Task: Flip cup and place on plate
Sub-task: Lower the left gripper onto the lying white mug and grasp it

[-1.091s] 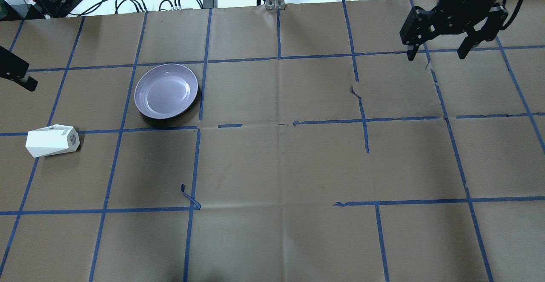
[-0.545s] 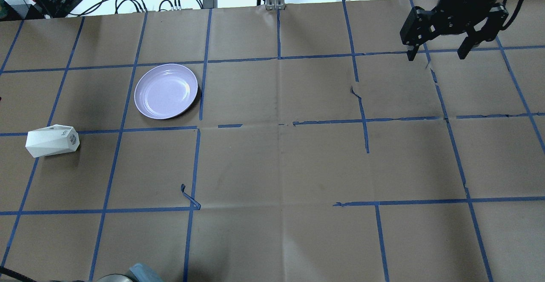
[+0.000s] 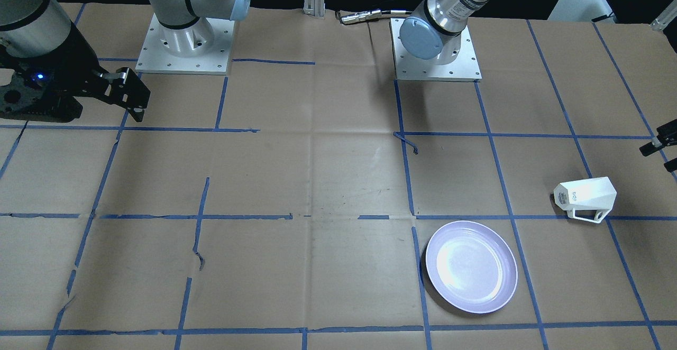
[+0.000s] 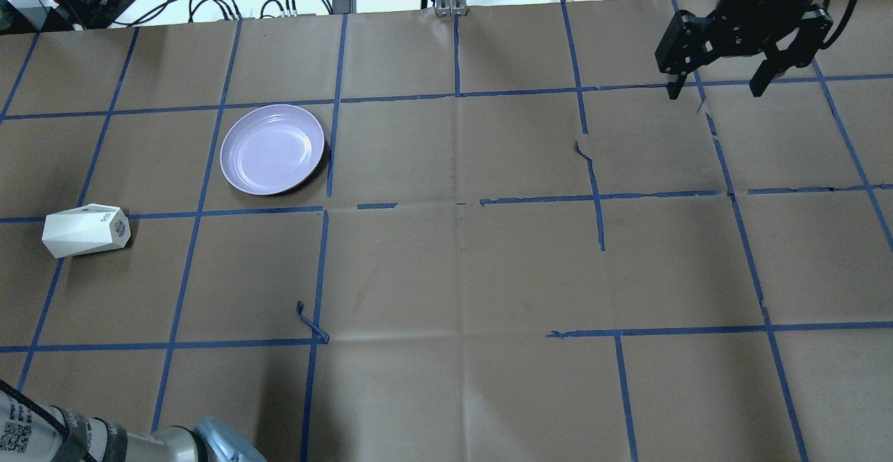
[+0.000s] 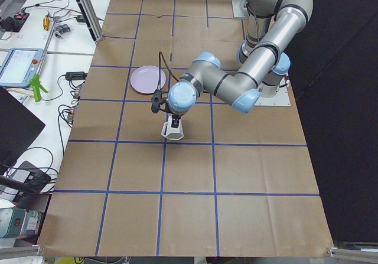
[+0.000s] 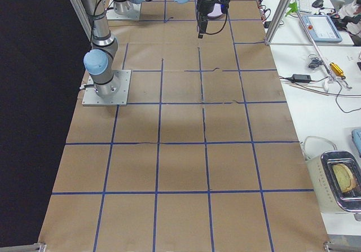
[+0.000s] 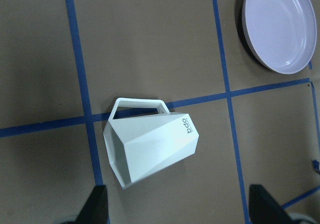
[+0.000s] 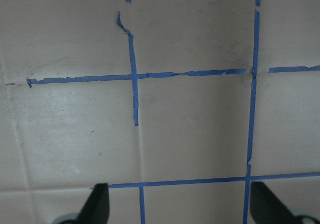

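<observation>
Cup (image 7: pixel 150 149) lying on side on bench (image 7: pixel 150 43), plate (image 7: pixel 280 26) empty: nothing done. Left gripper (image 7: pixel 181 209) spread over cup, right gripper (image 4: pixel 715 88) spread, idle. Your grasp, flip, placement remain.

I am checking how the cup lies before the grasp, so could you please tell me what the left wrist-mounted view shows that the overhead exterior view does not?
Only the left wrist view shows the cup close up, with its open handle and dark print clear, and the left claw with fingers spread wide. Only the overhead view shows the right claw, open over the table's far right, and cables beyond the table edge. Both show the cup on its side, apart from the empty plate, on the blue tape grid.
</observation>
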